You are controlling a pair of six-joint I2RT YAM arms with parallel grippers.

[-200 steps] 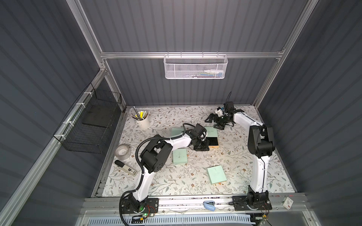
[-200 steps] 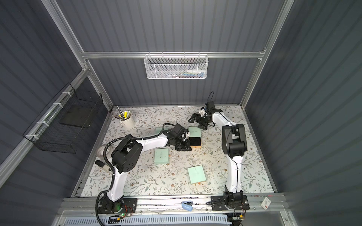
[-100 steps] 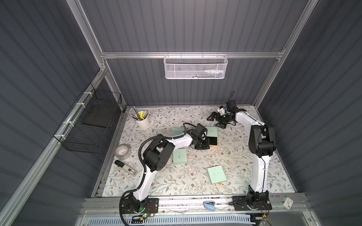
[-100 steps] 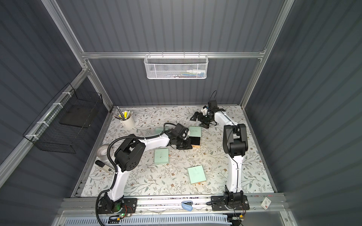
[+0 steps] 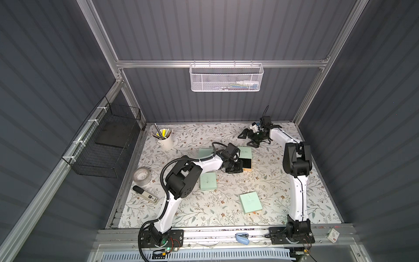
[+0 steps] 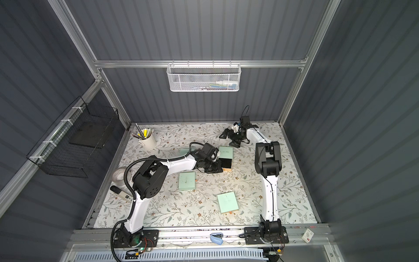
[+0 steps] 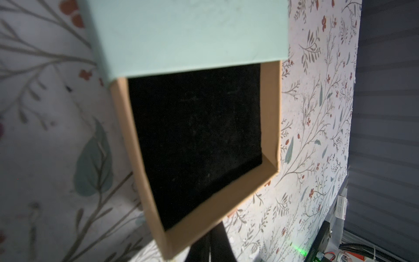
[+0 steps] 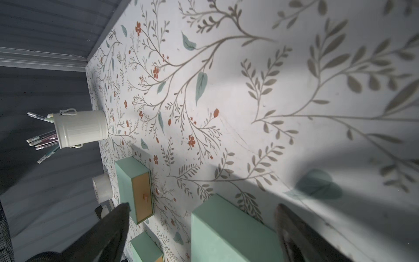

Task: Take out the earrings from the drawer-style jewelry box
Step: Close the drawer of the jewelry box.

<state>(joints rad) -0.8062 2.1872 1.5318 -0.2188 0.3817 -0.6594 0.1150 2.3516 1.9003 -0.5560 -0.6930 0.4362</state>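
- Grey ribbed enclosure, floral-print table [image 5: 272,192]. The landmark is the open jewelry box [image 5: 246,152]: mint sleeve, with a kraft drawer [image 7: 195,136] slid most of the way out.
- The left gripper [image 7: 209,245] sits at the drawer's front wall with its fingers together. That wall hides whether they pinch the pull tab, so I can't tell.
- The right gripper [image 5: 246,140] hovers just beyond the box's far end, jaws spread wide and holding nothing.
- No earrings are visible. The exposed black lining looks bare in the left wrist view. They could be under the sleeve or too small to resolve.
- Two closed mint boxes [image 5: 208,181] sit on the near side of the open one and play no part.
- Risks:
  - Nothing pins the sleeve, so more pull likely drags the whole box or pops the drawer free and tips it.
  - Studs are far smaller than a fingertip, so a wide-jaw pinch could flick one out.
  - A stud dropped on this busy print would be hard to find.
  - Both arms converging on one drawer could clash at the wrists.
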